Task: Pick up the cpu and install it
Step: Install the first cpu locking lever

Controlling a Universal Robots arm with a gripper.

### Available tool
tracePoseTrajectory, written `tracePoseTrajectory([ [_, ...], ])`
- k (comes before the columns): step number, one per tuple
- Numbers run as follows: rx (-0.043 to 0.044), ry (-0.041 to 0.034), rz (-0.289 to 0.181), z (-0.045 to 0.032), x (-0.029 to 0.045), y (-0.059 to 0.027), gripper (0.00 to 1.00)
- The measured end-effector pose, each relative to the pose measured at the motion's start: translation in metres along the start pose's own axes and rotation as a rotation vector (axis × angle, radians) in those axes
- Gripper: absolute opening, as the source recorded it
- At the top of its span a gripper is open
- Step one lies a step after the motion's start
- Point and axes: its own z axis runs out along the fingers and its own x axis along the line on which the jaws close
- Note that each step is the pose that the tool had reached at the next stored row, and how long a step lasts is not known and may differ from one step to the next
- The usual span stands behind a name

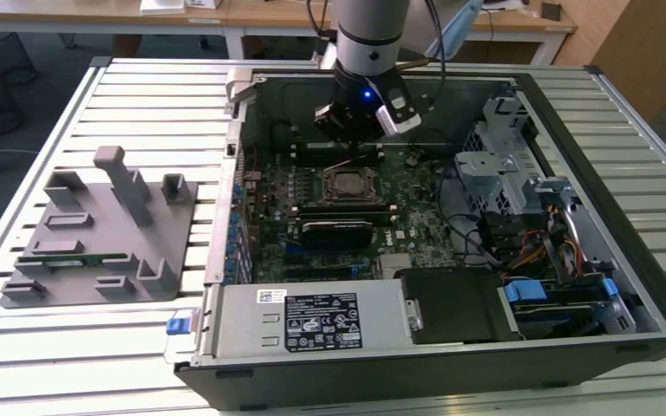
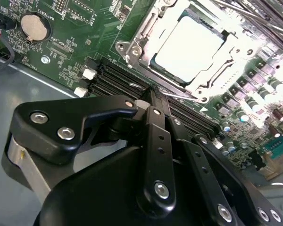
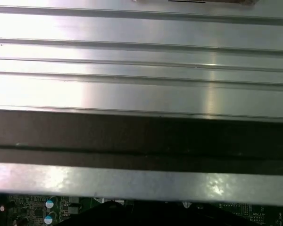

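Already the cpu [image 2: 188, 44] sits in the socket frame [image 2: 179, 52], so the gripper [image 2: 155, 92], fingers pinched together and empty-looking, should stay low and push the socket's raised lever down.

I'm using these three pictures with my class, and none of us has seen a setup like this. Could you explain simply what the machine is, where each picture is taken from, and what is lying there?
The machine is one robot arm working over an open computer case on a slatted metal table. The exterior view comes from a camera off the arm. Both wrist views come from cameras riding on the arm. In the second wrist view, the black gripper sits close above the green motherboard, beside the cpu, which already lies in its metal socket frame. The first wrist view looks at the table slats. On the exterior view's left stands a grey parts holder.
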Motion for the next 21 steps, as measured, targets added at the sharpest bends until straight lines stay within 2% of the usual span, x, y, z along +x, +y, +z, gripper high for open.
tracePoseTrajectory([
  [9,0.0001,0.0002,-0.001,0.0083,-0.0033,-0.0009,0.11],
  [14,0.0001,0.0007,-0.001,0.0093,-0.0082,-0.0012,0.11],
  [21,0.0000,0.0006,-0.001,0.0126,-0.0093,-0.0014,0.11],
])
